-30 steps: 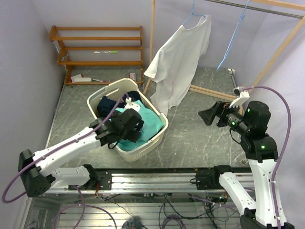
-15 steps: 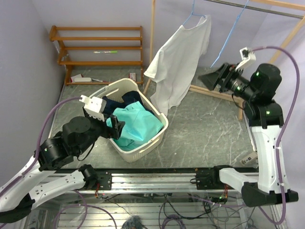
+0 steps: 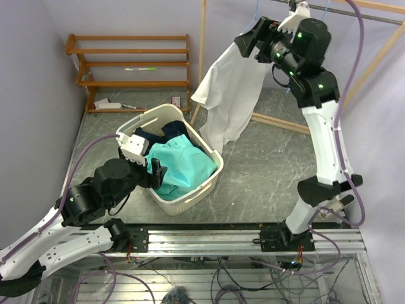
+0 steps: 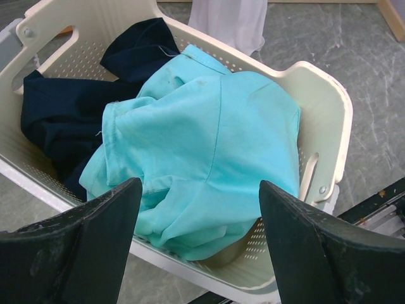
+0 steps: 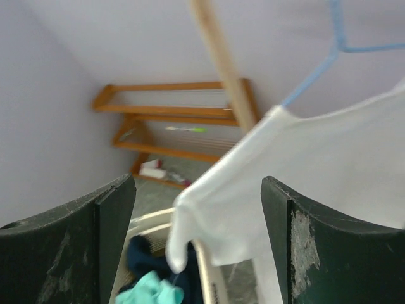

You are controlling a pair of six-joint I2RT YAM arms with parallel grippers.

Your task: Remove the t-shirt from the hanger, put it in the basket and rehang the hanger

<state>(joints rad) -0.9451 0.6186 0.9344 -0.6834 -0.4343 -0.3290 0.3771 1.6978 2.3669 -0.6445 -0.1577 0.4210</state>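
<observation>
The white cotton t-shirt (image 3: 234, 95) hangs on a thin light-blue wire hanger (image 5: 329, 54) at the far middle of the scene, draped off one shoulder so that most of its cloth falls down and to the left, its lower hem hanging just beyond the far right corner of the laundry basket. The right hand (image 3: 256, 39) is raised high at the far side, beside the shirt's upper shoulder; its two dark fingers (image 5: 95, 247) stand wide apart and empty, with the shirt's sleeve and shoulder seen between them in the right wrist view, not yet touched as far as can be told. The left hand (image 3: 154, 172) hovers low over the near left rim of the cream perforated plastic laundry basket (image 3: 193, 190), released, its black fingers (image 4: 82, 247) spread with nothing between them. Inside the basket lie a crumpled turquoise garment (image 4: 202, 145) on top and a dark navy garment (image 4: 57, 120) under it, toward the far left. The basket stands on the grey marbled surface (image 3: 266, 171). A wooden shelf rack (image 3: 130, 66) stands against the far left wall.
</observation>
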